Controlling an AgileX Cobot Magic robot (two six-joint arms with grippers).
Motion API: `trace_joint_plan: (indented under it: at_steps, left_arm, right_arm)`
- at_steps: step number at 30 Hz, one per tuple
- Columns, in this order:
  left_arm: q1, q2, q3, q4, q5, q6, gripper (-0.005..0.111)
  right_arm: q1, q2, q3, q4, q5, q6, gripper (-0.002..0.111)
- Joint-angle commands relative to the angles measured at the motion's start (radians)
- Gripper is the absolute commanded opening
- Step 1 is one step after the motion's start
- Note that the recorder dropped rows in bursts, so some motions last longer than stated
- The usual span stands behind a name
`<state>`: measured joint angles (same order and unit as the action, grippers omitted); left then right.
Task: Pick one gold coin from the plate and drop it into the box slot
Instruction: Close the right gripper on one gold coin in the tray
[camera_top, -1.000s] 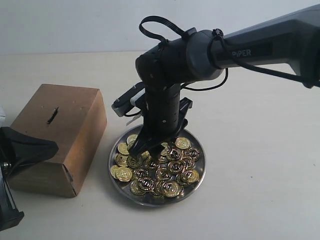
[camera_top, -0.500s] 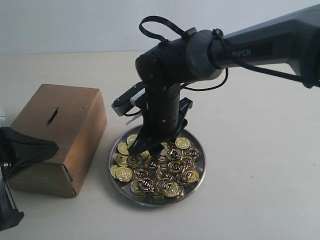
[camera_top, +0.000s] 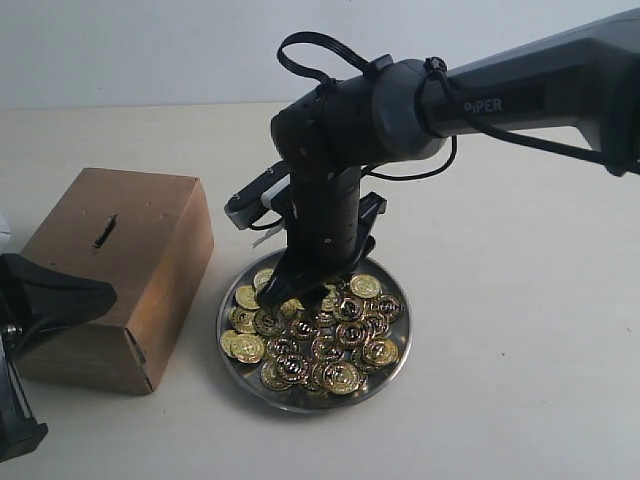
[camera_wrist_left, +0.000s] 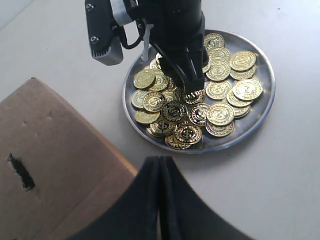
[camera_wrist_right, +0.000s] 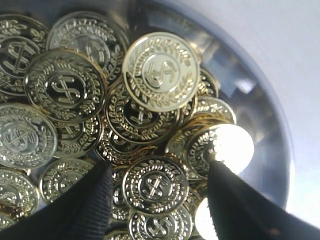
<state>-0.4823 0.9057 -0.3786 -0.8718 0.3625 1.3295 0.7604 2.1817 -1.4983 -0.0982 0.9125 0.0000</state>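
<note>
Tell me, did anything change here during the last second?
The right arm's fingers stayed in place among the coins, open, gripping nothing yet. The plate, box and left arm's fingers stayed put.

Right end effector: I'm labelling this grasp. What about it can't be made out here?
- Exterior view: the black right end effector sits among embossed gold coins; contact too small to tell.
- Right wrist view: its black fingers are cut off by the frame edge.
- Left wrist view: the end effector itself covers the coins beneath.
</note>
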Motion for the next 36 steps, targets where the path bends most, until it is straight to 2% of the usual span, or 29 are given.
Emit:
trace_joint_plan:
  at_steps: [1, 7, 12, 36]
  left_arm:
    - [-0.006, -0.004, -0.007, -0.014, -0.007, 0.001, 0.0]
    - [-0.006, -0.004, -0.007, -0.014, -0.007, 0.001, 0.0]
    - [-0.006, -0.004, -0.007, -0.014, -0.007, 0.001, 0.0]
    - [-0.006, -0.004, -0.007, -0.014, -0.007, 0.001, 0.0]
  right_arm:
    - [0.001, 0.024, -0.005, -0.01, -0.003, 0.005, 0.054]
    - [0.001, 0.035, -0.005, -0.012, 0.005, 0.0, 0.053]
    - [0.001, 0.035, -0.005, -0.012, 0.028, 0.0, 0.045]
    - [0.001, 0.035, -0.005, 0.028, 0.066, -0.024, 0.045]
